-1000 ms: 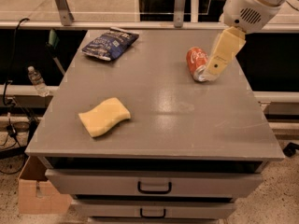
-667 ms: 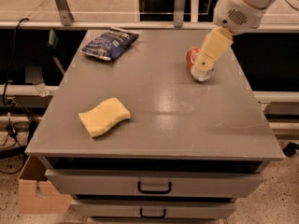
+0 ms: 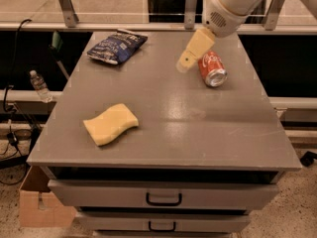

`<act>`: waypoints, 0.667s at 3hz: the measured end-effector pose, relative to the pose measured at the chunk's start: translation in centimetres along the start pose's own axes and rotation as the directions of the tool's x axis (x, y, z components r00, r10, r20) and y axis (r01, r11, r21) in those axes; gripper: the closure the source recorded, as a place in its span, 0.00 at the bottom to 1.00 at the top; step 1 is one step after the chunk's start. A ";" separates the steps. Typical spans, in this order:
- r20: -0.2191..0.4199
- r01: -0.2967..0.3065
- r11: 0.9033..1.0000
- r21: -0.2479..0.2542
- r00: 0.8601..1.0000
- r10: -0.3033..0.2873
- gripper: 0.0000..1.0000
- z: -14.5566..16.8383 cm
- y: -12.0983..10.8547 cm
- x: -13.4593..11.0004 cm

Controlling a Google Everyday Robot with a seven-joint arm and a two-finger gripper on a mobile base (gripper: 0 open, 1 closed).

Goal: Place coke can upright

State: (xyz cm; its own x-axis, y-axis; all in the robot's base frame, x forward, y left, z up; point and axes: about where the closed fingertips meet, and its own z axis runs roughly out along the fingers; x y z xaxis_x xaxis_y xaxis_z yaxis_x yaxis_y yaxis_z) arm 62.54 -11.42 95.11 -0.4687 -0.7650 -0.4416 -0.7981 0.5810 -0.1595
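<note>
Just left of the coke can (image 3: pixel 212 68), the tan gripper (image 3: pixel 184 65) hangs low over the grey table (image 3: pixel 198 133), with its tip angled down and to the left. Whether the gripper is spread or closed cannot be told from this angle. Its upper part overlaps the can's far left edge in the view; whether the two touch cannot be told.

The can lies on its side on the table top, outside the gripper's grasp. Its red body with white script points away from the viewer, and its silver end faces forward and slightly right.

Up and to the right of the can, the white arm (image 3: pixel 233 4) rises from the gripper and leaves the view at the top edge.

Well to the left of the can and a little farther back, a dark blue chip bag (image 3: pixel 117 47) lies flat near the table's far left corner. Well to the left of the can and nearer the viewer, a yellow sponge (image 3: pixel 111 124) rests on the table top.

Below the can, under the table's front edge, sit two drawers with dark handles (image 3: pixel 163 199). Far left of the can, off the table, a clear water bottle (image 3: pixel 39 86) stands beside it, and a cardboard box (image 3: pixel 37 202) sits on the floor.
</note>
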 end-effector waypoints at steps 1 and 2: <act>0.002 -0.084 0.996 0.029 0.996 0.084 0.00 2.4 -1.7 -1.4; -0.003 -0.198 0.978 0.064 0.980 0.199 0.00 4.4 -4.5 -0.5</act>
State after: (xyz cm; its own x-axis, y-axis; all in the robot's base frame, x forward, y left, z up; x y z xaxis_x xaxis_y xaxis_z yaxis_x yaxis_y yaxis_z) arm 68.04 -12.43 92.15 -0.6193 -0.6353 -0.4614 -0.6635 0.7377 -0.1251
